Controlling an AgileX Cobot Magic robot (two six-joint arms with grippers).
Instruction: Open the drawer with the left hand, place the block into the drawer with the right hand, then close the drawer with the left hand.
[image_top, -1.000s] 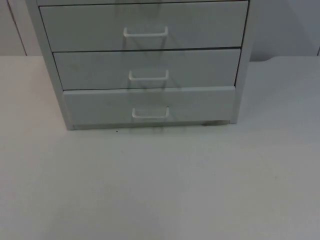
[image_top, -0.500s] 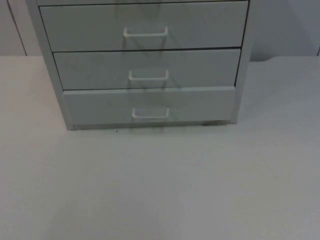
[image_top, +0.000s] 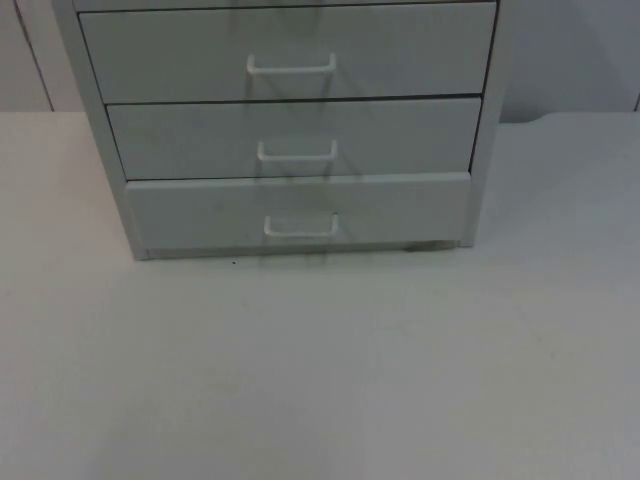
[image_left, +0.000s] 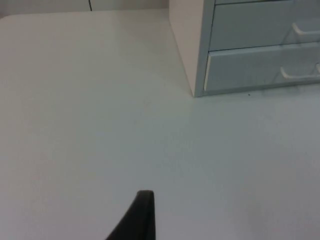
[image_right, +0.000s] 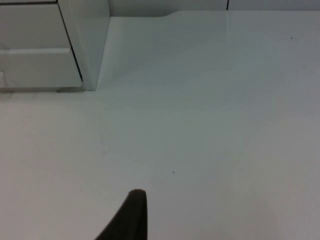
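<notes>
Drawer fronts are what both my wrist cameras face, from opposite sides. My left pincer (image_left: 142, 212) hangs above bare white table (image_left: 100, 125), one black fingertip in sight; I cannot tell how far it is open, and nothing is seen in its hold. Ahead of it and well apart stands the grey drawer cabinet (image_left: 187, 47), its bottom drawer (image_left: 250, 67) sticking out slightly. My right pincer (image_right: 131, 212) likewise hovers over bare table (image_right: 210, 125), its opening impossible to judge, the cabinet's (image_right: 90, 40) other corner ahead and well apart. From the top view, three drawers are stacked, all closed but the bottom drawer (image_top: 200, 212), its white handle (image_top: 300, 227) centred.
</notes>
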